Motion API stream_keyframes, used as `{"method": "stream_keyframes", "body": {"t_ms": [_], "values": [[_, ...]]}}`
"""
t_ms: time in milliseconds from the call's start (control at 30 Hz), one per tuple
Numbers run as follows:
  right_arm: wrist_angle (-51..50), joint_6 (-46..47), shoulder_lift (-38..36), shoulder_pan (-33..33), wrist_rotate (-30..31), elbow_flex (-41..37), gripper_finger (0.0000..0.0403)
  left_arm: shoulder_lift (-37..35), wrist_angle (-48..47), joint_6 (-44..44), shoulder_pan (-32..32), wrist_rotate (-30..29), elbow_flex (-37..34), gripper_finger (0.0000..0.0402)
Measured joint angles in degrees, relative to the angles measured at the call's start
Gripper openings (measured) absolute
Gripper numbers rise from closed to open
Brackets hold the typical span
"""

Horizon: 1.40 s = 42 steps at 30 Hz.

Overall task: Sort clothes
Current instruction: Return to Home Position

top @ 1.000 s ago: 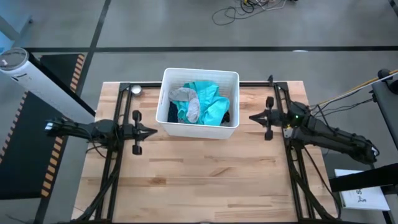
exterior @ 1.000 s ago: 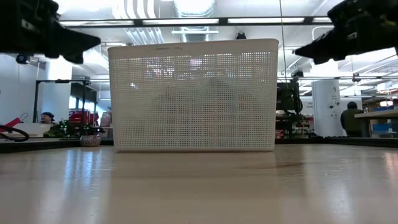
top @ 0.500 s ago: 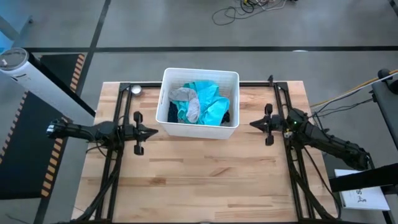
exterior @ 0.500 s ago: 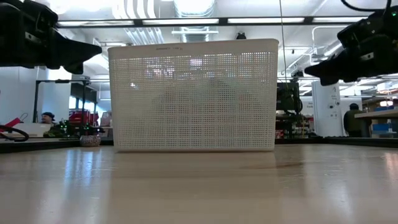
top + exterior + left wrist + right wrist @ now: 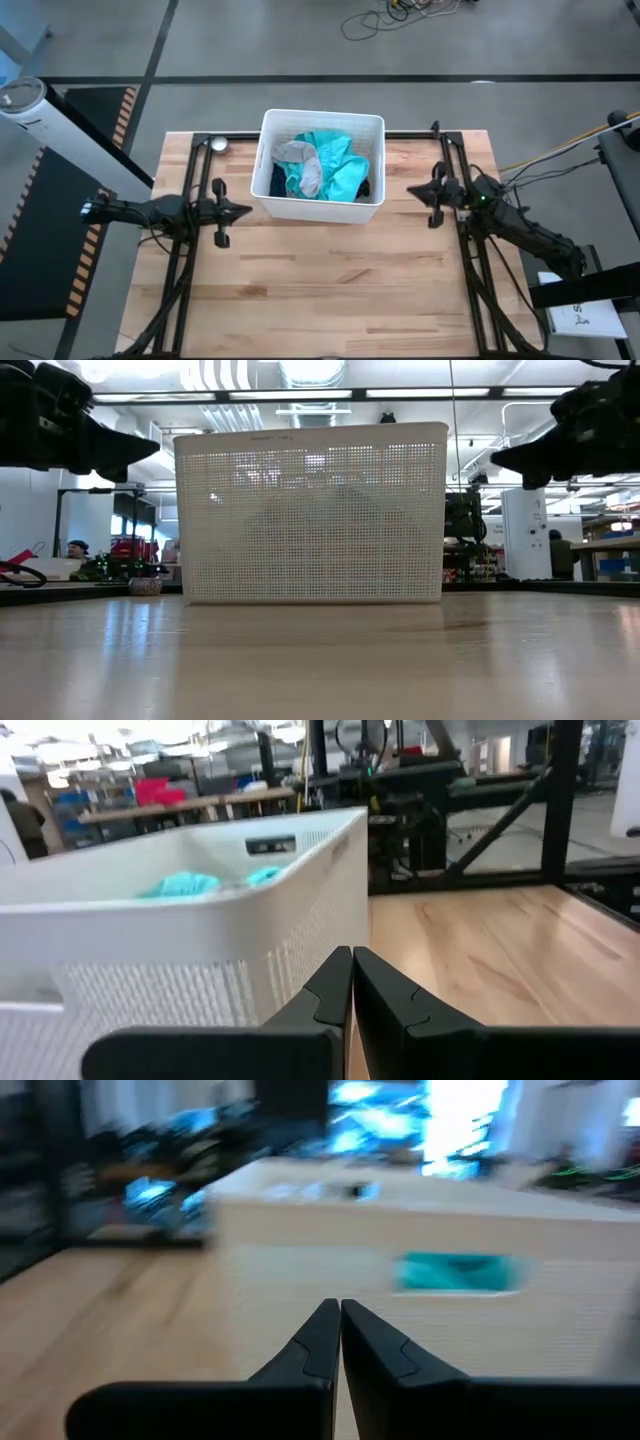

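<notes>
A white basket (image 5: 322,116) stands at the far middle of a wooden counter (image 5: 330,280). The clothes (image 5: 322,165) lie heaped inside it (teal on top, a grey piece across it). The left tool (image 5: 248,211) hovers just beside the basket's left wall and the right tool (image 5: 412,190) near its right wall. Both have their fingers pressed together, holding nothing.

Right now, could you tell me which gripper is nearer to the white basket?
Left. The left gripper, jaws shut, nearly touches the basket at its left wall; the right gripper sits farther off the right wall.
</notes>
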Motion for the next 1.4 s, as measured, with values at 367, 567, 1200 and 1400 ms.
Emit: {"method": "stream_keyframes", "body": {"t_ms": [367,567,1200,1400], "values": [[7.7,2.9,1.6,5.2,17.9,-1.1,0.0,0.0,6.0,3.0,0.0,-1.1,-0.8,0.0],[12.2,2.9,1.5,11.2,18.7,-1.1,0.0,0.0,7.4,4.6,0.0,-1.7,-0.8,0.0],[8.2,-0.6,7.2,18.8,28.0,-1.1,0.0,0.0,5.9,3.9,0.0,-5.0,-1.1,0.0],[2.2,-2.1,7.0,18.8,30.3,-1.2,0.0,0.1,4.1,2.0,0.0,-4.9,-1.5,0.0]]}}
